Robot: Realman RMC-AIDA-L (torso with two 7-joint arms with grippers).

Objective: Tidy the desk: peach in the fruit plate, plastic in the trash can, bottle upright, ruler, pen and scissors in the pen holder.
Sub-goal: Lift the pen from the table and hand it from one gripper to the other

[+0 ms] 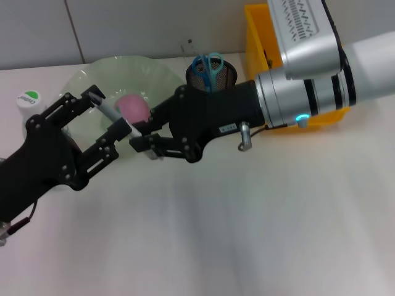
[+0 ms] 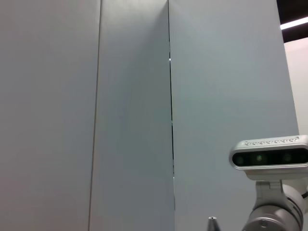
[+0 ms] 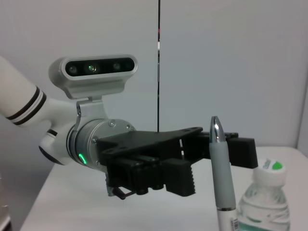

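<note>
Head view: my two arms are meeting over the table (image 1: 247, 234) in front of the fruit plate (image 1: 154, 71). My left gripper (image 1: 106, 117) is reaching in from the near left edge, its fingers standing open at the pen (image 1: 114, 117), which is lying slantwise across them with its pale barrel showing. My right gripper (image 1: 143, 143) is stretching in from the right, its black fingers holding the lower end of the pen. The peach (image 1: 133, 106) is sitting in the fruit plate, directly behind the two grippers. The bottle (image 1: 28, 102) is standing upright near the left edge, beside the plate. The scissors (image 1: 207, 65) are standing handles-up in the mesh pen holder (image 1: 223, 77), and the yellow trash can (image 1: 259, 43) is standing just behind my right forearm. The near half of the table is giving open room in front of the arms.

Right wrist view: the pen (image 3: 222, 168) is pointing tip-up, with the left gripper (image 3: 178, 163) behind it and the bottle (image 3: 264, 202) beside it, a stance the head view is not showing.

Left wrist view: only a pale wall (image 2: 96, 96), my right arm's wrist camera (image 2: 269, 156) and the pen's tip are appearing.
</note>
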